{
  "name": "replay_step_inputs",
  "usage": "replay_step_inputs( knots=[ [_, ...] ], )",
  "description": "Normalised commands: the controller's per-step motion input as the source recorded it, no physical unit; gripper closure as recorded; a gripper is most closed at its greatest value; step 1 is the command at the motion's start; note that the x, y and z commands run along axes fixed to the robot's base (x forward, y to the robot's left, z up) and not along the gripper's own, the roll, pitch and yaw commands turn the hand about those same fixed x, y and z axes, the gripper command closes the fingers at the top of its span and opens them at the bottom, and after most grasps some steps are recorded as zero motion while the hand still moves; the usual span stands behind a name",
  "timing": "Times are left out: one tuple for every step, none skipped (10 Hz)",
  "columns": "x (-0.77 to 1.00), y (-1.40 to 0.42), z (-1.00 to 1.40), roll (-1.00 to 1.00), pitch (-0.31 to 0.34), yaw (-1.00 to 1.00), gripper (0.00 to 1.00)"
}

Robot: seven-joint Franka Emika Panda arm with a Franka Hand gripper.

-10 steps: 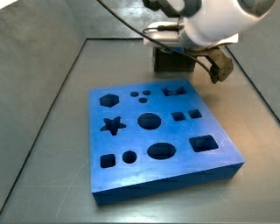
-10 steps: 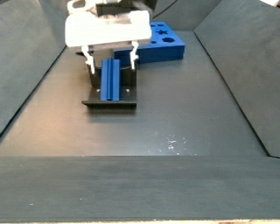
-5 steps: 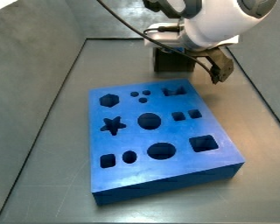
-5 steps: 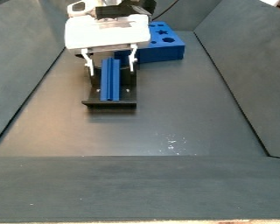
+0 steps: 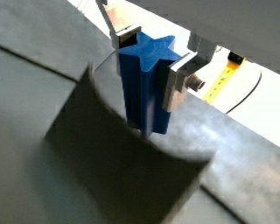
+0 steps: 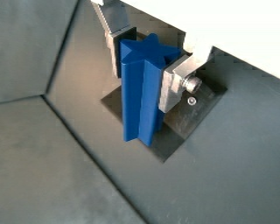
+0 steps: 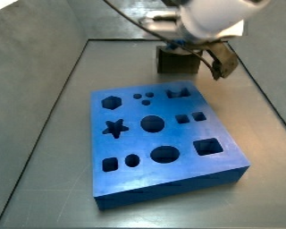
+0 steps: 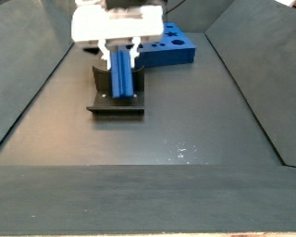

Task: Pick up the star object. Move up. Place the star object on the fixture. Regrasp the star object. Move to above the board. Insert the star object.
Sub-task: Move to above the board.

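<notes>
A: Wrist views both show the gripper [image 5: 147,68] clamped on the star object [image 5: 143,92], silver fingers [image 6: 175,80] pressed against its flanks near the star-shaped end. Agreed?

B: Agreed. Closed firmly on the blue piece, nothing else between the plates. In a side view, sits over the fixture [image 8: 114,104], board [image 8: 176,42] behind and well apart.

A: Orientation?

B: Long axis running out from the gripper along the fingers, down toward the fixture; star face turned back toward the wrist. Looks steeply tilted in the side view rather than plumb. Cannot tell whether the lower end touches the fixture.

A: Risks from here?

B: Probably three. Held only near one end, so any knock against the fixture's upright could lever the piece and twist it in the pads. Any tilt carried to the board [image 7: 164,134] would jam the tip at the rim of the star hole [image 7: 112,128]. Star points rotated off the hole's points would likewise block entry.

A: Remedy?

B: Likely a straight lift clear of the fixture, then squaring up before descending.
</notes>
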Motion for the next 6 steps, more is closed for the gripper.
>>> replay_step_inputs(
  knots=[
    [-0.29,-0.09,1.0,-0.02,0.002,-0.31,1.0],
    [-0.28,-0.07,1.0,-0.06,0.079,-0.27,1.0],
    [-0.27,-0.07,1.0,-0.09,0.129,-0.22,1.0],
    [-0.26,-0.06,1.0,-0.1,0.155,-0.18,1.0],
    [-0.25,-0.05,1.0,-0.11,0.189,-0.11,1.0],
    [-0.24,-0.05,1.0,-0.11,0.201,-0.05,1.0]
  ],
)
